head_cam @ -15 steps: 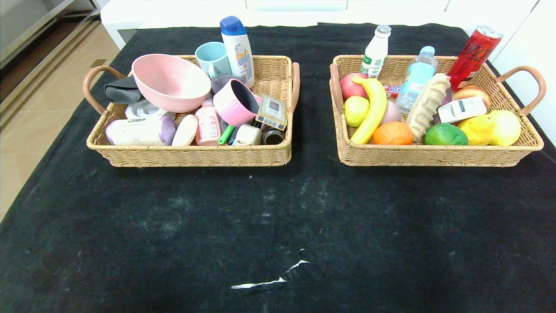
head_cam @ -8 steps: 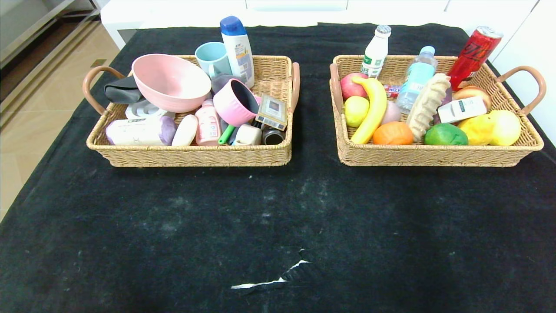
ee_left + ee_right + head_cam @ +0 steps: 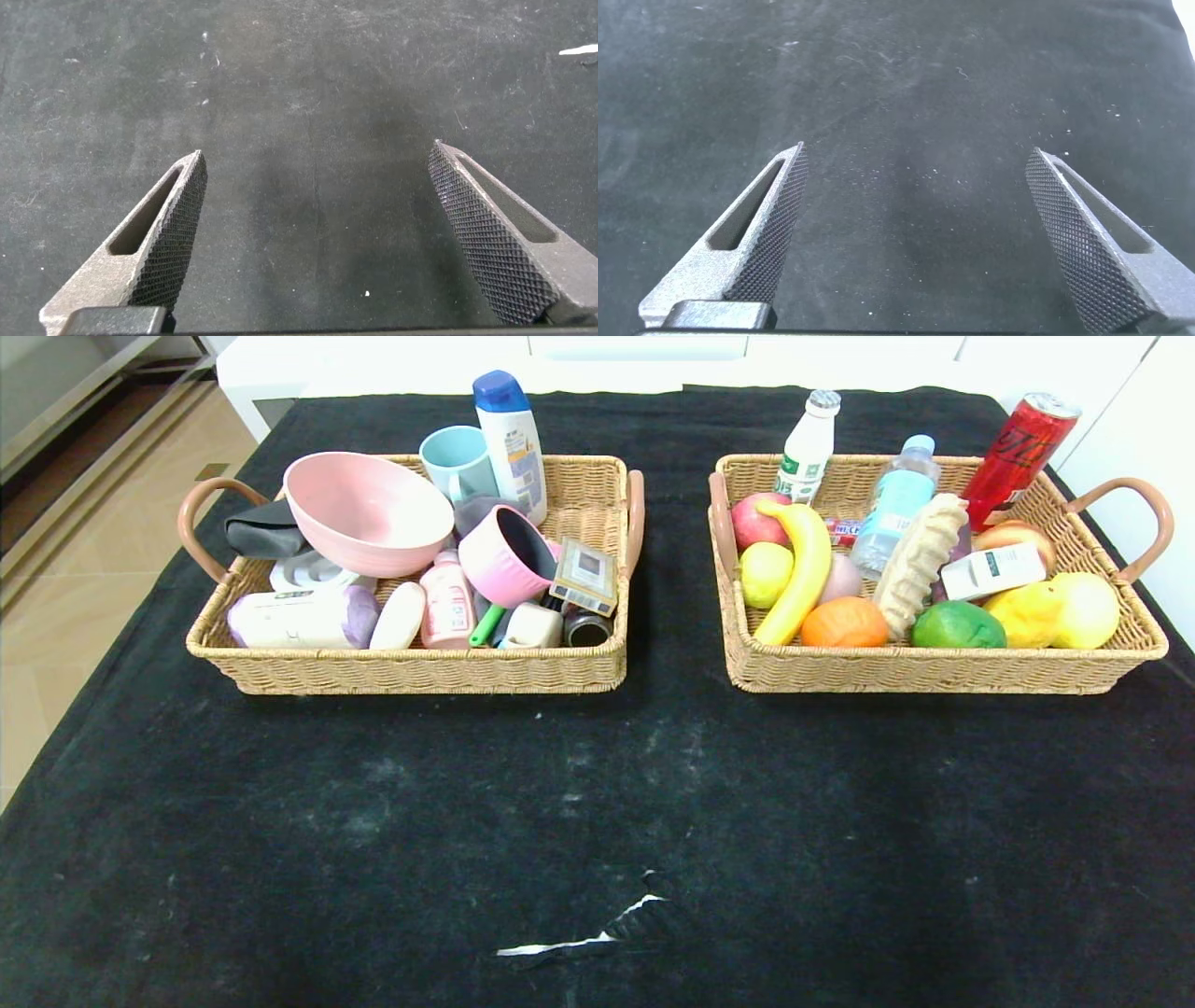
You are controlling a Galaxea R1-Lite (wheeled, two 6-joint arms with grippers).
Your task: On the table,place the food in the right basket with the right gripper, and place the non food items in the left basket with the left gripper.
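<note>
The sorting looks done, judged from how things lie; no loose item shows on the bench [image 3: 597, 784] in the head view, and both baskets are full. The left basket [image 3: 411, 670] holds the non food items: the big pink bowl [image 3: 366, 511] sits high on the pile, probably because it is too wide to lie flat among the rest; the grey roll with purple end [image 3: 301, 618], the plain white rounded bar [image 3: 398, 615] and the pink bottle with white cap [image 3: 446, 604] lie side by side along the near wall. The right basket [image 3: 934, 670] holds the food; the orange fruit [image 3: 843, 623] rests against the near wall beside the banana [image 3: 801, 567], and the small white box with green print [image 3: 991, 570] lies tilted on top of other fruit.

The left gripper [image 3: 318, 233] hangs over bare black cloth with its fingers [image 3: 173, 238] spread wide and released, nothing between or ahead of them; the right gripper [image 3: 915, 233] does the same, its fingers [image 3: 766, 238] apart and empty, only scuffed cloth ahead. Neither arm shows in the head view, which suggests both are drawn back and parked, well apart from the baskets.

Against the two earlier head views nothing differs; every item, both baskets and the white scuff near the bench's front edge sit exactly where they were.
</note>
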